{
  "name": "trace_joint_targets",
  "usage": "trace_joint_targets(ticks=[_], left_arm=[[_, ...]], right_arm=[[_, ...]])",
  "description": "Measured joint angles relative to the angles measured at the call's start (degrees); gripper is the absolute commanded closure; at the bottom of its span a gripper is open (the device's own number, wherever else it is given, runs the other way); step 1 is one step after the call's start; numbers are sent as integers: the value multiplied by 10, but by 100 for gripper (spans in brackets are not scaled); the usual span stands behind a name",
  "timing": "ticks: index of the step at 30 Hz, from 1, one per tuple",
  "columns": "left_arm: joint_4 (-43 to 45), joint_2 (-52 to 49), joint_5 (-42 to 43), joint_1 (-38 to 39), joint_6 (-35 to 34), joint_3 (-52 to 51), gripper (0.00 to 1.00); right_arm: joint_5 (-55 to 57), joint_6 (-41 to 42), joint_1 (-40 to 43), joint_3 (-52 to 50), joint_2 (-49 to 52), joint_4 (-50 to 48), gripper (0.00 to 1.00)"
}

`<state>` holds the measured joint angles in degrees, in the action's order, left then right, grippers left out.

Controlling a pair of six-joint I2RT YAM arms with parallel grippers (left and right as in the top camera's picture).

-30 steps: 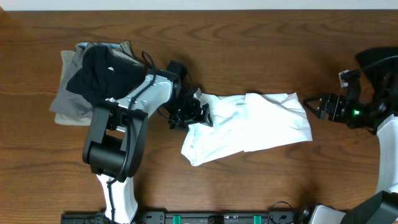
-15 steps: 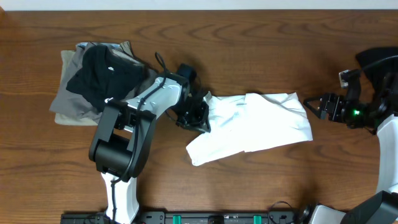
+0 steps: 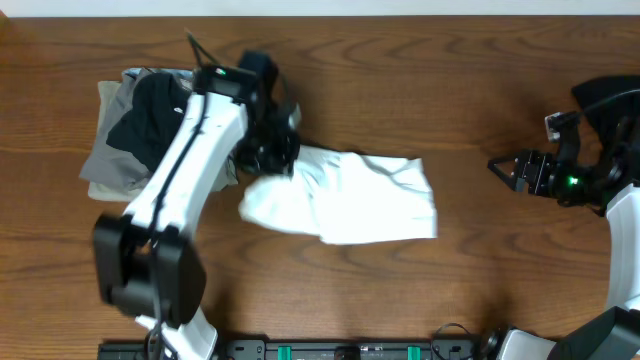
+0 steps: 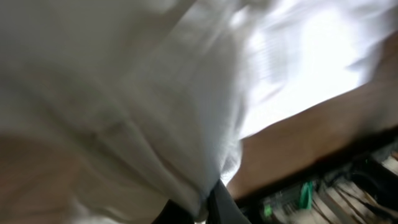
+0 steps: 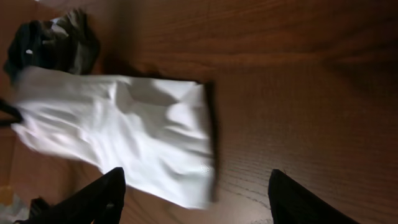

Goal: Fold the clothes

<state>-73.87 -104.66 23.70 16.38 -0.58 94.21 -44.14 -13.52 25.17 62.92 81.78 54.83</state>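
Observation:
A folded white T-shirt [image 3: 345, 195] lies across the middle of the table. My left gripper [image 3: 272, 150] is shut on its upper left edge, next to a pile of black, grey and khaki clothes [image 3: 150, 120] at the left. In the left wrist view the white fabric [image 4: 155, 93] fills the frame and is pinched between the dark fingers [image 4: 219, 202]. My right gripper [image 3: 500, 168] stands open at the far right, apart from the shirt. The right wrist view shows the white shirt [image 5: 124, 130] ahead of its fingers [image 5: 99, 196] and the dark pile [image 5: 53, 40] beyond.
The table is brown wood [image 3: 420, 80]. A dark rail with green parts [image 3: 350, 350] runs along the front edge. The left arm [image 3: 180, 190] reaches diagonally over the table's left half.
The left gripper closed on the shirt's left edge and pulled it left and toward the back. The whole shirt slid left. The right gripper stayed in place.

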Motion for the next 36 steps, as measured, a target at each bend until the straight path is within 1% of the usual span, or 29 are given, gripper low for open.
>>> trace_joint_targets(ticks=[3, 7, 11, 13, 15, 19, 20, 23, 24, 25, 28, 31, 34, 36], left_arm=[[3, 28, -16, 14, 8, 38, 94], [11, 25, -28, 60, 10, 44, 94], [49, -9, -33, 127, 8, 44, 93], [60, -27, -34, 154, 9, 44, 88], [69, -45, -34, 179, 7, 44, 88], [103, -85, -34, 219, 6, 44, 84], [113, -94, -34, 227, 6, 44, 78], [146, -122, -34, 249, 9, 44, 41], [155, -127, -34, 255, 8, 44, 34], [162, -130, -35, 262, 8, 44, 30], [157, -130, -35, 274, 7, 45, 23], [109, -130, -36, 275, 6, 62, 21], [55, -125, -35, 263, 6, 111, 21], [39, -110, -36, 249, 6, 142, 20]], right_arm=[[0, 0, 0, 0, 0, 0, 29], [0, 0, 0, 0, 0, 0, 29], [0, 0, 0, 0, 0, 0, 29], [0, 0, 0, 0, 0, 0, 29], [0, 0, 0, 0, 0, 0, 29], [0, 0, 0, 0, 0, 1, 28], [0, 0, 0, 0, 0, 1, 28], [0, 0, 0, 0, 0, 1, 28], [0, 0, 0, 0, 0, 1, 28], [0, 0, 0, 0, 0, 1, 28], [0, 0, 0, 0, 0, 2, 29], [0, 0, -2, 0, 0, 2, 29], [0, 0, -11, 0, 0, 1, 29], [0, 0, -23, 0, 0, 0, 29]])
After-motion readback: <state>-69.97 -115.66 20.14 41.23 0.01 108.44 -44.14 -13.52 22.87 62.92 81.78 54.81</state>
